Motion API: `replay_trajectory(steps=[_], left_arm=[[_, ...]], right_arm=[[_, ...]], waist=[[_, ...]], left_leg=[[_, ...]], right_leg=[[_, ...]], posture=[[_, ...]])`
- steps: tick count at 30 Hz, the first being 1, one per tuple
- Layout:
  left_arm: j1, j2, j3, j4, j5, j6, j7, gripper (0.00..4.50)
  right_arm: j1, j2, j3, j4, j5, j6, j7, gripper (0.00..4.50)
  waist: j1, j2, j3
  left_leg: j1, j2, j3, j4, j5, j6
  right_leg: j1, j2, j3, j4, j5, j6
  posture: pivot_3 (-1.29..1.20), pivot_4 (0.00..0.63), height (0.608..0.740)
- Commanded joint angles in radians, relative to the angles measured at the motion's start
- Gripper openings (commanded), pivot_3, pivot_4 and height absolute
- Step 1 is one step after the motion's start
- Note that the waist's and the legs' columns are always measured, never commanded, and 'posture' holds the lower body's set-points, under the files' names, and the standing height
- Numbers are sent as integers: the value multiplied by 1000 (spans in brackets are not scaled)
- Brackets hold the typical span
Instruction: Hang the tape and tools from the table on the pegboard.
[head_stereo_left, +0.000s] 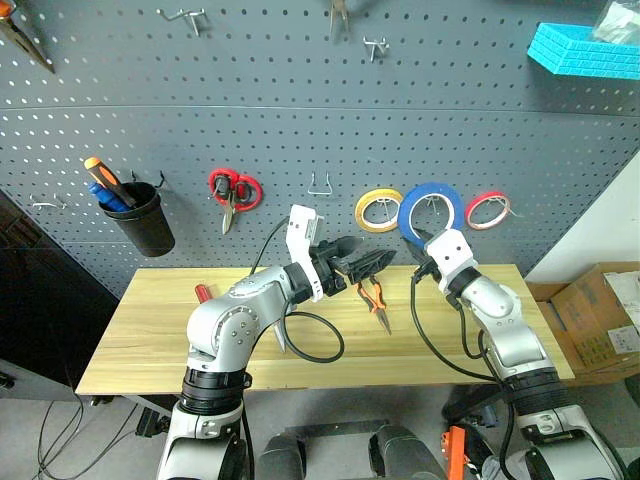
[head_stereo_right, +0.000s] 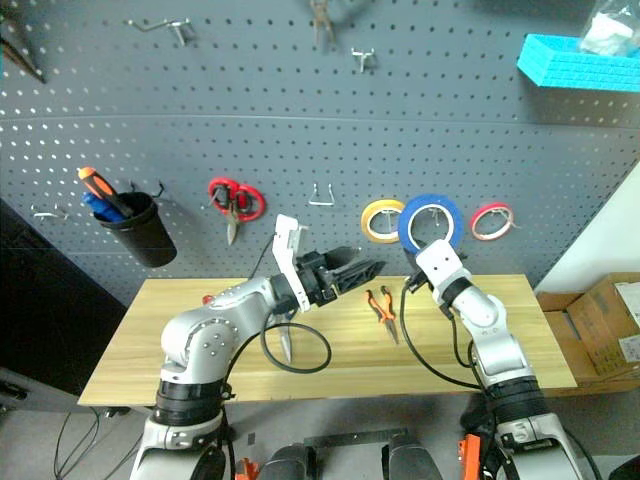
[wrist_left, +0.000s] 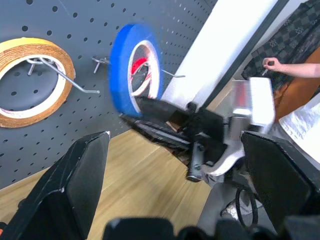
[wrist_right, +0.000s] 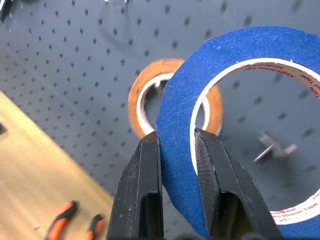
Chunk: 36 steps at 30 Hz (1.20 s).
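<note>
1. The left gripper (head_stereo_left: 375, 262) hovers over the table (head_stereo_left: 150, 330), jaws spread wide, holding nothing.
2. The orange-handled pliers (head_stereo_left: 377, 300) lie on the tabletop just beyond it.
3. The right gripper (wrist_right: 176, 150) pinches the blue tape roll (head_stereo_left: 430, 212) by its rim — raised against the pegboard (head_stereo_left: 300, 110), between the yellow roll (head_stereo_left: 379, 210) and the red-pink roll (head_stereo_left: 487, 210).

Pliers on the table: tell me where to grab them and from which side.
Grip the pliers across both orange handles near the pivot, coming from above. They lie flat on the table, handles towards the pegboard, jaws towards the robot, with bare tabletop around them.
</note>
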Motion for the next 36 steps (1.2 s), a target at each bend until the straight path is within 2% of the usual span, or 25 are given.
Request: replay_trajectory(steps=[1, 8, 10, 11, 13, 20, 21, 26, 31, 36], left_arm=[[-31, -4, -8, 6, 13, -38, 6, 4500], [-57, -3, -10, 44, 26, -59, -9, 4500], [-62, -6, -14, 52, 29, -65, -11, 4500], [-63, -7, -16, 54, 30, -68, -11, 4500], [-63, -7, -18, 54, 29, -70, -11, 4500], [-53, -6, -22, 42, 21, -68, -8, 4500], [-51, -5, -22, 40, 20, -66, -8, 4500], [-32, 1, -20, 22, 14, -55, -1, 4500], [34, 18, -17, 1, 36, -48, 36, 4500], [151, 26, -44, -58, 64, -18, 107, 4500]], right_arm=[[-43, -3, -35, 14, 37, 57, 19, 551], [-138, -17, -71, 124, 52, 87, 11, 551], [-146, -19, -76, 138, 59, 85, 21, 1262], [-147, -20, -77, 142, 58, 82, 23, 1374], [-146, -21, -79, 143, 56, 80, 24, 1980], [-113, -17, -76, 111, 48, 89, 14, 4352], [-105, -15, -76, 102, 47, 94, 9, 4462], [-16, 1, -61, -16, 39, 150, -12, 4462], [179, 27, -29, -251, 49, 327, -21, 4462], [210, 48, -8, -312, 49, 560, -29, 4462]], waist=[[0, 0, 0], [-2, 0, 0], [-2, 0, 0], [-2, 0, -1], [-3, 0, -1], [-3, 0, -1], [-3, 0, -1], [-2, 0, -1], [0, 1, 0], [-1, 3, 9]], left_leg=[[0, 0, 0, 1, 0, 0], [0, 0, 0, 7, 0, 0], [0, 0, 0, 9, 0, 0], [0, 0, 0, 9, 0, 0], [0, 0, 0, 9, 0, 0], [0, 0, 0, 9, 0, 0], [0, 0, 0, 10, 0, 0], [0, 0, 0, 9, 0, 0], [0, 0, 0, 9, 0, 0], [1, 1, 1, 10, 0, 0]], right_leg=[[0, 0, 0, 0, 0, 0], [0, 0, 0, 6, 0, 0], [0, 0, 0, 7, 0, 0], [0, 1, 0, 8, 0, 0], [0, 1, 1, 8, 0, 0], [0, 1, 1, 9, 0, 0], [0, 1, 1, 9, 0, 0], [0, 1, 1, 9, 0, 0], [0, 1, 1, 9, -3, -4], [-1, 1, 3, 10, -4, -6]], posture=[[16, 39, 740], [7, 39, 740], [6, 41, 740], [7, 42, 740], [6, 43, 740], [8, 49, 740], [8, 50, 740], [12, 58, 740], [16, 99, 740], [14, 149, 740]])
